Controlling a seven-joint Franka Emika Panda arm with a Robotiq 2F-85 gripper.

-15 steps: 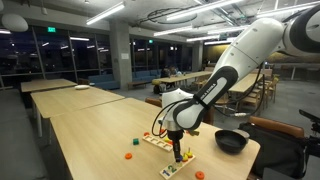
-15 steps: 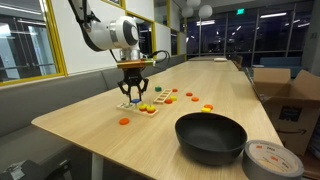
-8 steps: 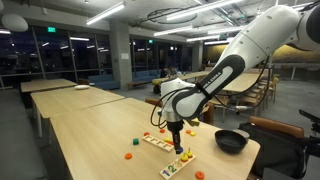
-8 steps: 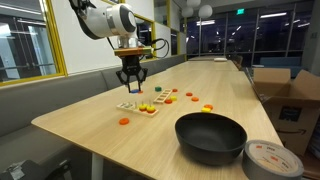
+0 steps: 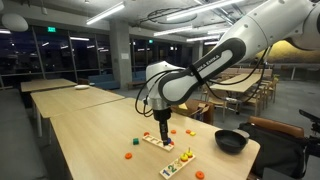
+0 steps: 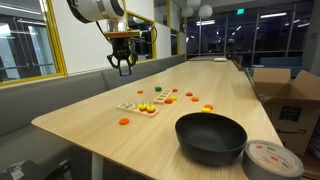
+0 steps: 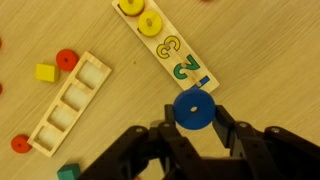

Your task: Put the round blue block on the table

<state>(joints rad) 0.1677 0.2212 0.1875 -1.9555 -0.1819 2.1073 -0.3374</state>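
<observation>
The wrist view shows gripper [image 7: 193, 120] fingers clamped on round blue block [image 7: 192, 106], seemingly aloft

The round blue block [image 7: 193, 110] is a flat blue disc with a small hole at its centre, seen face-on in the wrist view; it is pinched between the dark jaws, one pressing on each side of its rim; it hangs in the air above the bench [image 7: 262, 60], not touching it; in the exterior views it is small but can be made out; the bench [image 5: 90, 135] [image 6: 100, 120] is long, rectangular, with a pale light-wood top.
</observation>
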